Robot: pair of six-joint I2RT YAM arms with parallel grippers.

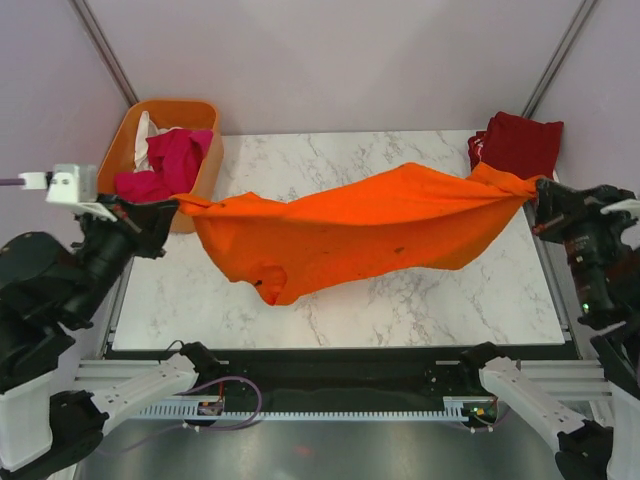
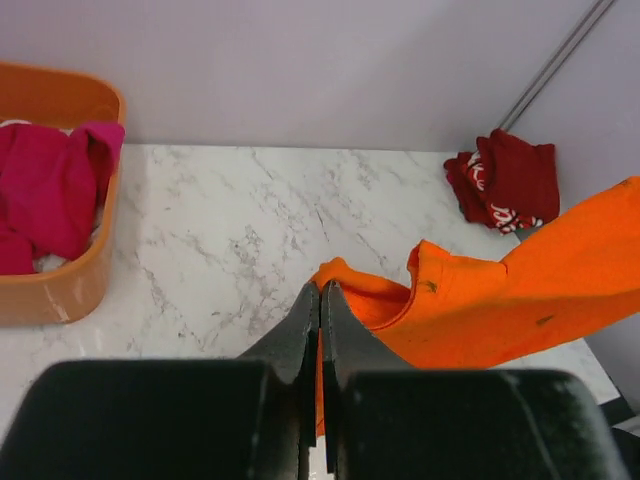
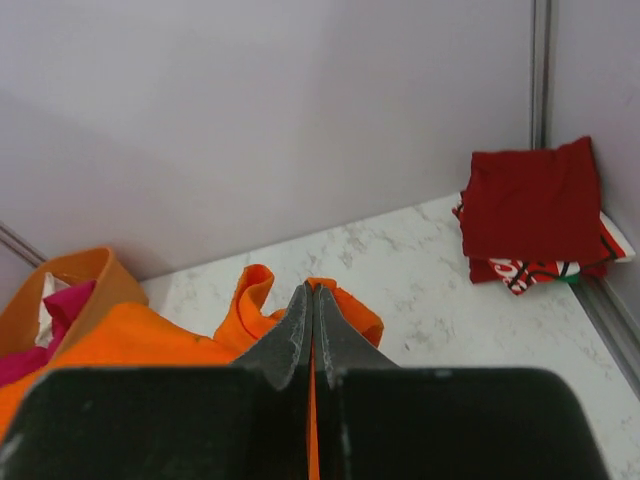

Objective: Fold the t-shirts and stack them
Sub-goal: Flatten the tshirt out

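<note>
A bright orange t-shirt (image 1: 350,235) hangs stretched across the marble table between both arms, sagging in the middle. My left gripper (image 1: 172,205) is shut on its left end; in the left wrist view the cloth (image 2: 480,300) runs out from my pinched jaws (image 2: 320,288). My right gripper (image 1: 538,192) is shut on the shirt's right end, and orange cloth (image 3: 250,300) bunches round its tip (image 3: 313,290). A folded dark red t-shirt (image 1: 520,145) lies on a red-and-white patterned one (image 3: 530,268) in the back right corner. Magenta (image 1: 170,165) and white t-shirts fill the basket.
A rigid orange plastic basket (image 1: 125,150) stands at the table's back left corner. The marble table (image 1: 400,300) has its front edge near the arm bases. Pale walls with metal posts (image 1: 105,45) close in the back and sides.
</note>
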